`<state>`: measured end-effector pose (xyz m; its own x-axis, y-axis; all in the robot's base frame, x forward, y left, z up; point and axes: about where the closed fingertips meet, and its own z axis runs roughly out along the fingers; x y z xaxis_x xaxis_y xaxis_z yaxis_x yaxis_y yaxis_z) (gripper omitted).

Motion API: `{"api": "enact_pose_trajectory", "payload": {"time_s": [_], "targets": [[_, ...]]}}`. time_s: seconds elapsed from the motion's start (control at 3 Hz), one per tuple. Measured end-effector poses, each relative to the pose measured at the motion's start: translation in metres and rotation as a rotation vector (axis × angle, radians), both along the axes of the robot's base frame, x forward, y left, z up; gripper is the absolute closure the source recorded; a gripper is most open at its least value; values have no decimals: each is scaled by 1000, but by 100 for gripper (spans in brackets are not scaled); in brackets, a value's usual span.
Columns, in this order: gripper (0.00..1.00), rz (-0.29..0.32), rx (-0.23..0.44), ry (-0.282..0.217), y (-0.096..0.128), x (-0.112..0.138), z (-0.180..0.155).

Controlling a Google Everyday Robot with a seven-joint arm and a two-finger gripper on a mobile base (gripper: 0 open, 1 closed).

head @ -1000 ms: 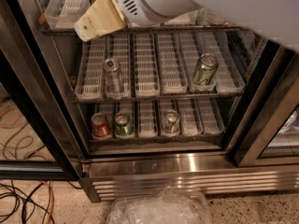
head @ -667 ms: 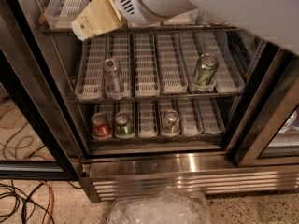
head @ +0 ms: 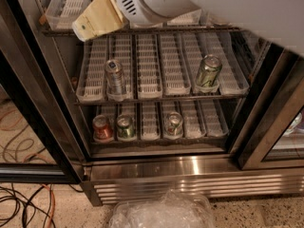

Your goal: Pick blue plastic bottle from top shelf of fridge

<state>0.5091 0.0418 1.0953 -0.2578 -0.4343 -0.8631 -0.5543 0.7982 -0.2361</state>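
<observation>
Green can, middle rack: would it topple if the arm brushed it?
Probably: the green can stands tall and narrow on a slotted tray, so a brush could tip it. Being round, it might then roll. The claw is up at the top shelf.

The gripper (head: pixel 90 23) is held over the left front of the top shelf (head: pixel 166 30); a green can (head: pixel 207 70) is seen below.

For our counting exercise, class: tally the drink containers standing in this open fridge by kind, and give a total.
Cans: 5, namely two on the middle rack and three on the lower rack.
Bottles: none in view; the gripper is at the front of the top shelf, at the view's upper edge.
Total: 5
</observation>
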Motion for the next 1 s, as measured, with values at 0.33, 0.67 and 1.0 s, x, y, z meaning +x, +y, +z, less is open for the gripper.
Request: {"api": "enact_pose_trajectory", "payload": {"time_s": [0.33, 0.67, 1.0], "targets": [[0, 0, 0, 0, 0, 0, 0], [0, 0, 0, 0, 0, 0, 0], [0, -26, 111, -21, 11, 2, 6]]}}
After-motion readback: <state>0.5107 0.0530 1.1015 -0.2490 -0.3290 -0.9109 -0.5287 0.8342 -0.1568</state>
